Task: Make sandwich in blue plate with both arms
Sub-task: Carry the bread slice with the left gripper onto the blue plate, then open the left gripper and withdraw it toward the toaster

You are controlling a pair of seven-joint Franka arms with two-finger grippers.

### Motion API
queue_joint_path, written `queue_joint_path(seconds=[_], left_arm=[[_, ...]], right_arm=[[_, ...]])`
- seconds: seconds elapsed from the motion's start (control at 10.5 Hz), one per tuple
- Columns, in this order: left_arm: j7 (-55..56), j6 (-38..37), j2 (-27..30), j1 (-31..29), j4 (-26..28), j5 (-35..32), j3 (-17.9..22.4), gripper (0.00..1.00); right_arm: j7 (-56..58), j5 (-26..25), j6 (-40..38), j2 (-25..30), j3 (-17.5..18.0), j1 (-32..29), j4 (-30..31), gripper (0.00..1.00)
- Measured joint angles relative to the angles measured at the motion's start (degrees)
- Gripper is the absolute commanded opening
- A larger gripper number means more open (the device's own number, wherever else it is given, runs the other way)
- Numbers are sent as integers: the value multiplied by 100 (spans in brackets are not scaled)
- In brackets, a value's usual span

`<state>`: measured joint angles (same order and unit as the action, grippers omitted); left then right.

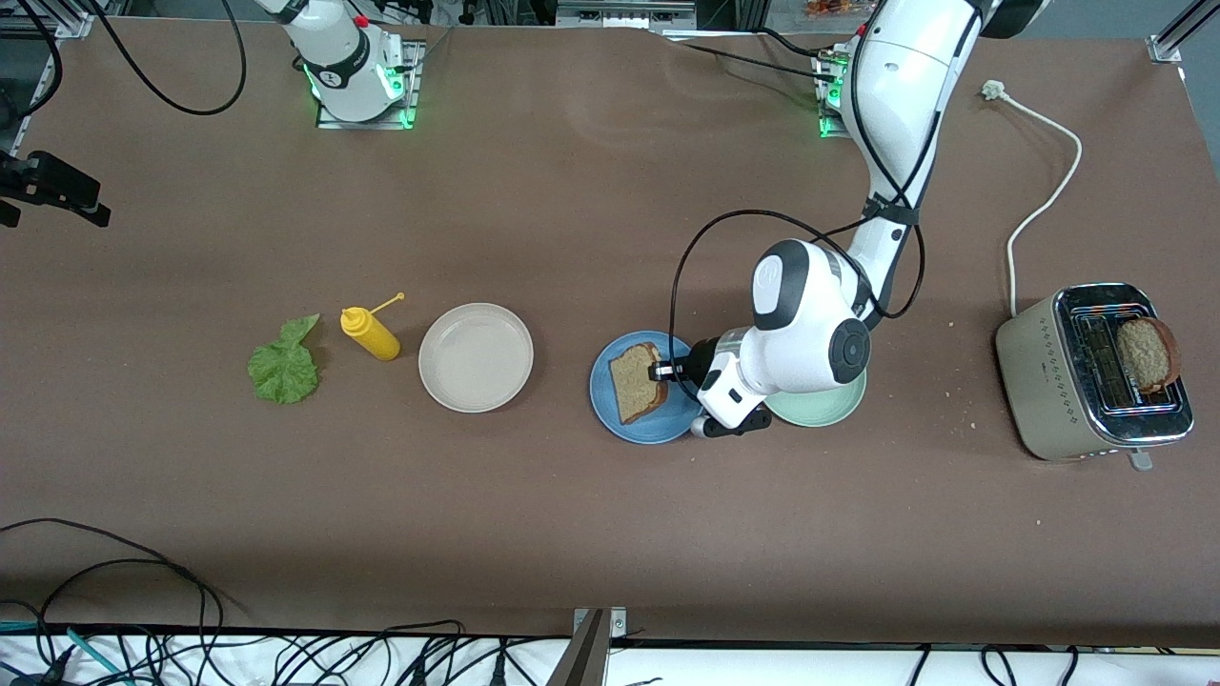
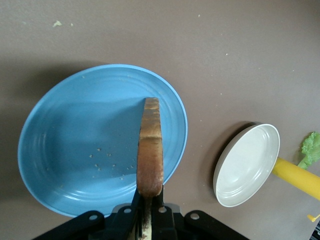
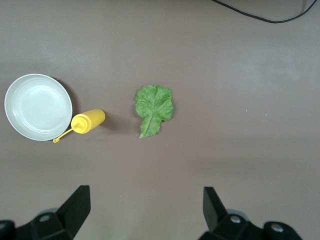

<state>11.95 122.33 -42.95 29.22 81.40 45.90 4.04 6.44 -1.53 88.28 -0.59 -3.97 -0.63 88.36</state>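
Left hand [image 2: 145, 212]: pinched shut on one bread slice [image 1: 637, 382], held on edge over the blue plate [image 1: 610, 405] so it can drop in.
Right hand [image 3: 145, 210]: wide open, empty, waiting high up, well to the side of the lettuce leaf [image 1: 284, 366].
Blue plate: middle of the tabletop.
Second slice [image 1: 1147, 354]: in the toaster [image 1: 1048, 376].

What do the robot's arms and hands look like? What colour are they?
Both arms are glossy white with rounded shells and black joint sections. The left arm has black cables looping along it and a round black cap on its wrist. Each base glows green where it is bolted to the table. The left hand is black. The right hand has two black, wedge-shaped fingers; the right arm shows only near its base.
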Motion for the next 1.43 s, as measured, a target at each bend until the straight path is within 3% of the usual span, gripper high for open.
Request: queue_joint_path(seconds=[0.1,0.76,1.14,1.24,1.43], left_arm=[[0,2,-20,-20,0,0,23,100],[-1,-16,-119,-670,109,0,78,100],[-1,-865,52,-1018,166,0,446,100],[-6,-1300,246,-1139,185,-145,577,100],[-11,-1662,814,-1393,227,-1286,630,100]], right_arm=[[0,-1,0,0,0,0,0,100],[0,-3,0,0,3,1,0,100],[3,-4,-1,-21,21,11,1,100],[3,-3,4,-57,31,20,3,100],[9,0,14,-190,83,45,6,100]])
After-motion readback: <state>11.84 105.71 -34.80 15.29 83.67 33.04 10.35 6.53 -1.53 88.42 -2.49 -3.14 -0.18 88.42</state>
